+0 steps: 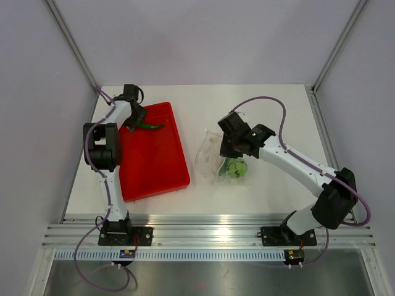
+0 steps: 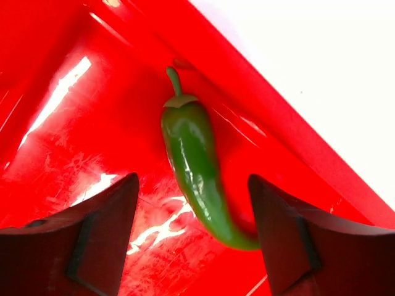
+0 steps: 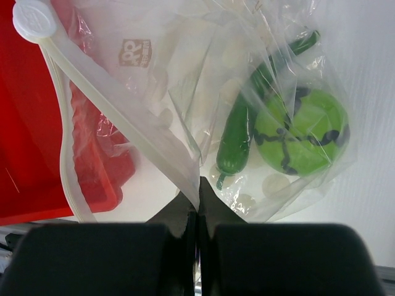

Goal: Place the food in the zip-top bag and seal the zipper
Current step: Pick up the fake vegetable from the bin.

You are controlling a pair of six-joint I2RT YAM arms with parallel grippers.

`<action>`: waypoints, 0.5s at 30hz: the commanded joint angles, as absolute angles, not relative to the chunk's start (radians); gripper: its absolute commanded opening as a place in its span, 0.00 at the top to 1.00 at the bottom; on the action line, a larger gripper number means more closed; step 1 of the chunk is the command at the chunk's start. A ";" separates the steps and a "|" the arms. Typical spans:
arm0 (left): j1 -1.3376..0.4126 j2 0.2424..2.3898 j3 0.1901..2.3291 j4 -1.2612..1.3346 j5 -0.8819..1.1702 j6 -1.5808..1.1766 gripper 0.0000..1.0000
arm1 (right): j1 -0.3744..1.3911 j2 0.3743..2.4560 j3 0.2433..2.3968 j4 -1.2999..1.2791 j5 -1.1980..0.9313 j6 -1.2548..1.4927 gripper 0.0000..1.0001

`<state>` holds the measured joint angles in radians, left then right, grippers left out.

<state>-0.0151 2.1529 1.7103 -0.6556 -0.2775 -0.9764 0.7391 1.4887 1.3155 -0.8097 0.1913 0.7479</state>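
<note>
Evidently the pick was in hand: the left gripper (image 2: 192, 179) hung wide open astride the pepper (image 2: 194, 166) at the red tray's (image 1: 154, 172) twelve-o'clock end, holding nothing. At the tray's three o'clock, the right gripper (image 3: 197, 197) was pinched tight on the zip-top bag (image 3: 185, 80) by its zipper (image 3: 111, 111), with the ball (image 3: 302, 132) and pod (image 3: 237, 132) inside. The next move probably called for descending, closing, then carrying.

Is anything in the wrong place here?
Yes. One green pepper lies in the red tray, outside the zip-top bag, which holds a lime-green ball and another green pod. The zipper is not sealed.
</note>
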 commanded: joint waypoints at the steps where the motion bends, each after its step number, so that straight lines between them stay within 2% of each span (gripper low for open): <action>1: -0.017 2.174 1.755 -0.738 -0.333 -0.997 0.31 | 0.749 1.502 1.365 -0.816 0.202 0.735 1.00; 3: -0.020 2.160 1.734 -0.739 -0.339 -0.999 0.39 | 0.749 1.506 1.376 -0.818 0.202 0.732 1.00; 6: -0.020 2.134 1.695 -0.741 -0.345 -0.999 0.47 | 0.750 1.508 1.384 -0.819 0.201 0.729 1.00; 15: -0.038 2.022 1.580 -0.715 -0.354 -0.931 0.50 | 0.750 1.474 1.358 -0.802 0.193 0.738 1.00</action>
<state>-0.0277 2.1117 1.6127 -0.7189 -0.3073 -0.9592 0.7391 1.5066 1.3369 -0.8104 0.1902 0.7376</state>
